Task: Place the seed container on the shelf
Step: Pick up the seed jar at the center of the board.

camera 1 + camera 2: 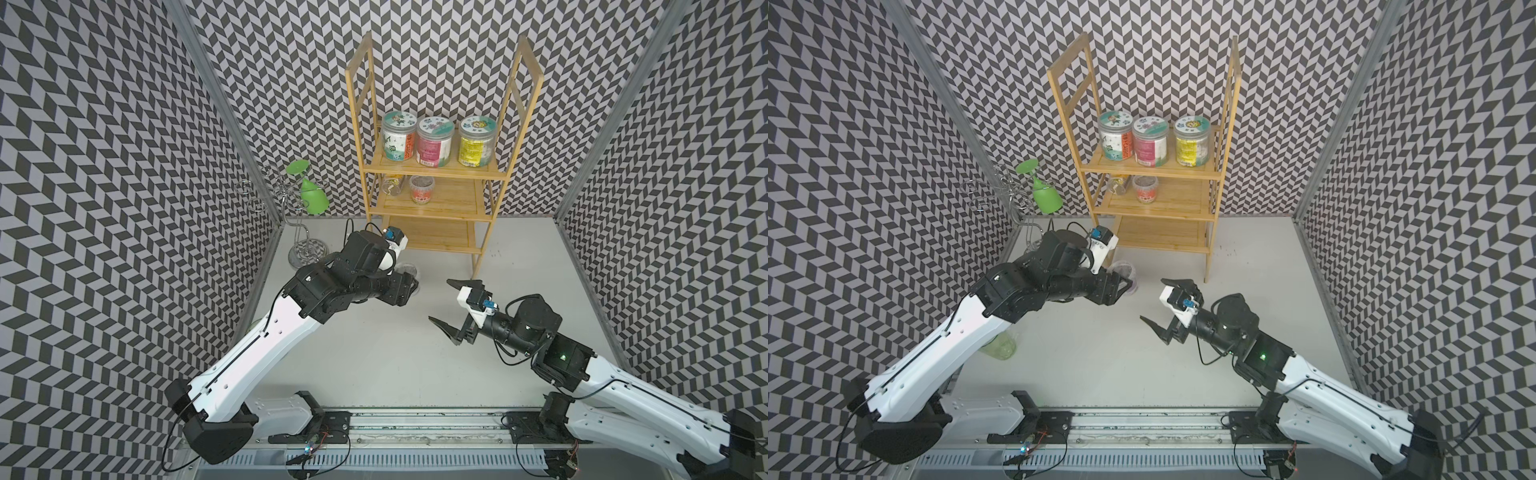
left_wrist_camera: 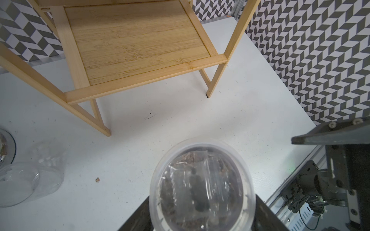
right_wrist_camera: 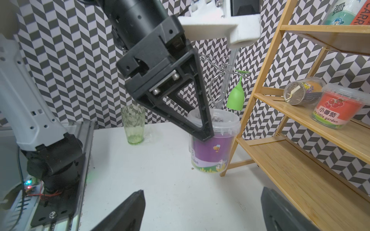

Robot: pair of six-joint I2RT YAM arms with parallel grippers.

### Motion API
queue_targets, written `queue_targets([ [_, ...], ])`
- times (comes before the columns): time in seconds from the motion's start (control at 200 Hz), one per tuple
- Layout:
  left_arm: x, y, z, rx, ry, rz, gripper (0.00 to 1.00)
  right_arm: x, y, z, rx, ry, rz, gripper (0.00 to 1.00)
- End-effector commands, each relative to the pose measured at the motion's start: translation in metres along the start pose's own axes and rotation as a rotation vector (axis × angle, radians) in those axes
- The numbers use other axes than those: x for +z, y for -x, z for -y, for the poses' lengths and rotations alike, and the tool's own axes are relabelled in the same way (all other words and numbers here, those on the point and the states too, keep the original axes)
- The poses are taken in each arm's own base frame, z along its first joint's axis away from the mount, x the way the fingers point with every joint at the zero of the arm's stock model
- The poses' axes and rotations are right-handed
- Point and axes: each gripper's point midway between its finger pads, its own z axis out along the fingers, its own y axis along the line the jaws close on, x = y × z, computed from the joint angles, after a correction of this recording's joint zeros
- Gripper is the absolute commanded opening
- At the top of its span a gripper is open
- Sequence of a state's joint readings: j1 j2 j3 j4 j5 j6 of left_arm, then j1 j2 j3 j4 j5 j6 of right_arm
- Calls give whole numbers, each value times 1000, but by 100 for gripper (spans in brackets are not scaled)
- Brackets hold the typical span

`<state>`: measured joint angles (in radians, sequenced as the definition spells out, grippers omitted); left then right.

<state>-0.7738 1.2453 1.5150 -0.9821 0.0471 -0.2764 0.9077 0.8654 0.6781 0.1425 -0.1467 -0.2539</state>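
Note:
The seed container (image 3: 214, 148) is a clear tub with a purple label and a clear lid (image 2: 202, 186). It is held upright above the table, just in front of the shelf's front left leg, and is partly hidden under my left arm in both top views (image 1: 409, 270) (image 1: 1125, 272). My left gripper (image 2: 202, 218) (image 1: 409, 286) is shut on it, one finger on each side. The shelf (image 1: 432, 199) (image 1: 1167, 203) is a bamboo rack with a bare bottom tier (image 2: 136, 44). My right gripper (image 1: 439, 301) (image 1: 1152, 299) (image 3: 202, 191) hangs open and empty to the container's right.
Three labelled jars (image 1: 434, 141) fill the top tier. A red-label tub (image 1: 422, 189) and a toppled tube (image 1: 392, 183) sit on the middle tier. A chrome wire stand holds a green goblet (image 1: 313, 195) at the left. A green tumbler (image 3: 133, 125) stands near the left arm.

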Motion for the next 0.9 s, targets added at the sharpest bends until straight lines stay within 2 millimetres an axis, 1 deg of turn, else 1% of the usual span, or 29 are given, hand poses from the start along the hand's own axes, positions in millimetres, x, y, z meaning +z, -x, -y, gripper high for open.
queue_targets([
  [0.0, -14, -1, 6, 38, -36, 9, 72, 5, 32, 2, 50, 8, 116, 96],
  [0.12, -21, 1, 11, 55, -64, 16, 72, 18, 25, 0, 83, 22, 107, 96],
  [0.396, -32, 2, 17, 80, -97, 32, 72, 36, 24, 2, 113, 26, 113, 99],
  [0.656, -37, -1, 20, 86, -120, 34, 72, 51, 22, 1, 134, 44, 112, 100],
  [0.896, -37, -4, 23, 92, -137, 29, 73, 63, 23, -4, 137, 86, 108, 99],
])
